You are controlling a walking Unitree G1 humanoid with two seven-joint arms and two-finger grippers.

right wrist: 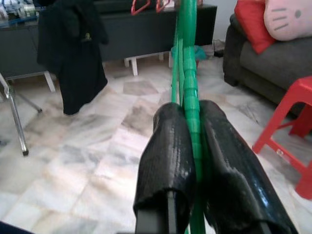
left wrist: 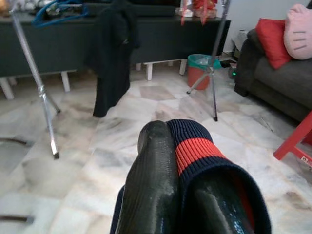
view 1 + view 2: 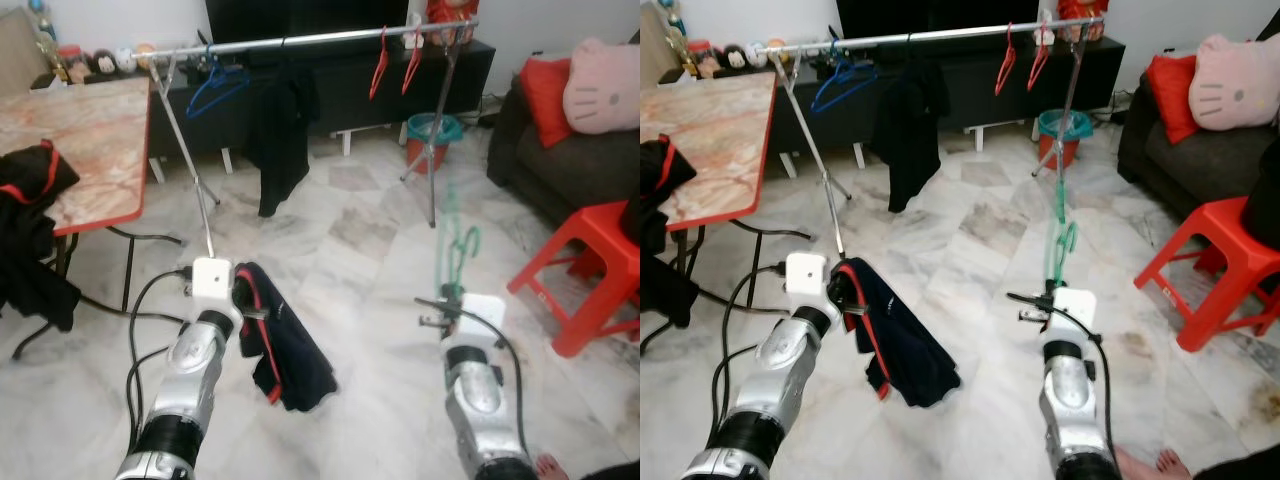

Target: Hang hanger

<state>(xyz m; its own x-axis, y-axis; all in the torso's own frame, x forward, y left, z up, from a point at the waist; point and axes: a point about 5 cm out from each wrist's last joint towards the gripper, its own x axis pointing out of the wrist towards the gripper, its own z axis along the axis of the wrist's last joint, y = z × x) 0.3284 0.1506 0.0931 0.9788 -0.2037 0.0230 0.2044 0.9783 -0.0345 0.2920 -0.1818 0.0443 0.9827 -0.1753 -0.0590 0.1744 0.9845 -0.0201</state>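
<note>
My right gripper (image 3: 456, 298) is shut on a green hanger (image 3: 455, 245), which stands upright from between its fingers (image 1: 165, 141) with its hook out to the right. My left gripper (image 3: 252, 302) is shut on a navy garment with red trim (image 3: 292, 352), which droops toward the floor; the red-striped cuff lies between the fingers (image 2: 153, 165). Ahead stands a silver clothes rail (image 3: 300, 40) on tripod legs. A blue hanger (image 3: 215, 85), a black garment (image 3: 280, 130) and two red hangers (image 3: 395, 60) hang on it. Both grippers are well short of the rail.
A marble-topped table with a red edge (image 3: 90, 150) stands at the left, with dark clothes (image 3: 30, 190) draped over its corner. A red stool (image 3: 590, 270) and a dark sofa (image 3: 560, 160) are at the right. A red bin with a teal liner (image 3: 432, 135) sits behind the rail. A person's foot (image 3: 550, 467) is near my right arm.
</note>
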